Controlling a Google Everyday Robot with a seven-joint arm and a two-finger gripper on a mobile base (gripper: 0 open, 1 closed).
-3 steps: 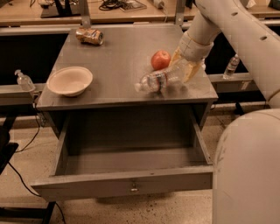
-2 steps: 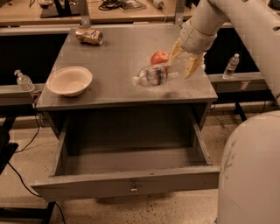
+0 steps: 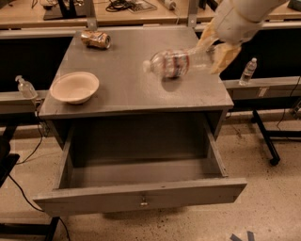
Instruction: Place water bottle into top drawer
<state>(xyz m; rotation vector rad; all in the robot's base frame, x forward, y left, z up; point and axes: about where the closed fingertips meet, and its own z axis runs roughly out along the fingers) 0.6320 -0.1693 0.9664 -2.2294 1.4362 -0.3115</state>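
Hand (image 3: 215, 49) was at upper right over the tabletop's (image 3: 117, 61) right rear part, its two tan fingers (image 3: 225, 55) clamped on the base end of the water bottle (image 3: 180, 63). The bottle was held sideways with its white cap pointing left and its red-and-blue label band near mid-body. It was off the surface, with its shadow on the tabletop right below it. The white arm (image 3: 244, 16) ran out of the top right corner. Count on the tabletop: one cream bowl (image 3: 74, 87) near the left front edge and one crushed can (image 3: 95, 39) at the left rear corner, well apart from each other and from the bottle, and one red apple hidden behind the bottle. One top drawer (image 3: 141, 194) was pulled fully out below the front edge. It had a grey interior, with nothing visible inside, and one small metal knob (image 3: 144, 203) at the centre of its front. Off the cabinet: one small upright clear bottle (image 3: 248, 71) on the ledge to the right and one pump-top dispenser (image 3: 25, 87) on the ledge to the left. The tabletop was plain matte grey. Room: a light speckled floor (image 3: 263, 207), a wooden bench (image 3: 28, 14) behind with cables on it, and a black stand leg (image 3: 265, 141) at right.
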